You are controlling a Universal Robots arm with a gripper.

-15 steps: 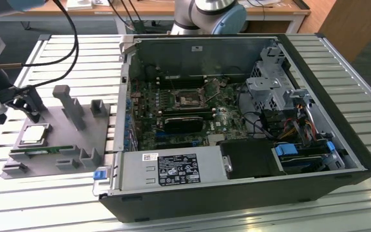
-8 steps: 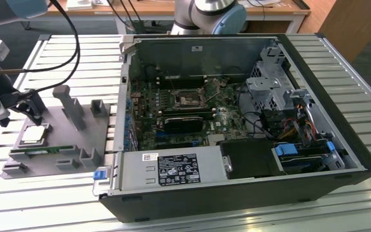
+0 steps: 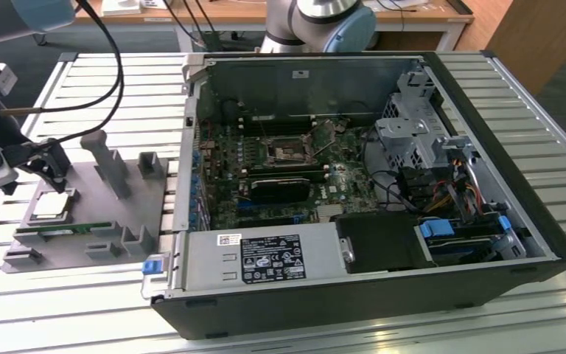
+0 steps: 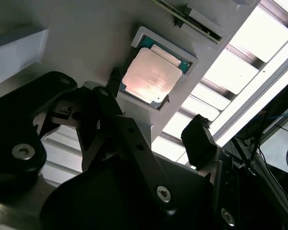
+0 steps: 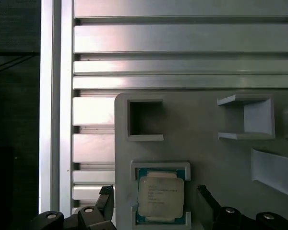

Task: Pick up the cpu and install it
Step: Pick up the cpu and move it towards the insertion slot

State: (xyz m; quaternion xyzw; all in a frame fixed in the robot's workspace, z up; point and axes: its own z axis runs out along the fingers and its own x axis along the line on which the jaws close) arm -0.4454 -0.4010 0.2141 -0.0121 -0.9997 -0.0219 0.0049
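Both wrist views close above cpu (image 5: 161, 197)

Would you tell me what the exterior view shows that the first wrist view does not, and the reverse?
The exterior view adds the open case with its motherboard and socket. The first wrist view adds the cpu's green rim and the print on its lid. Both show the cpu lying in the grey tray, the open gripper flanking it.

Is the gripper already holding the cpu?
No, the cpu lies in its framed pocket on the grey tray, and the open gripper straddles it with a gap showing on each side.
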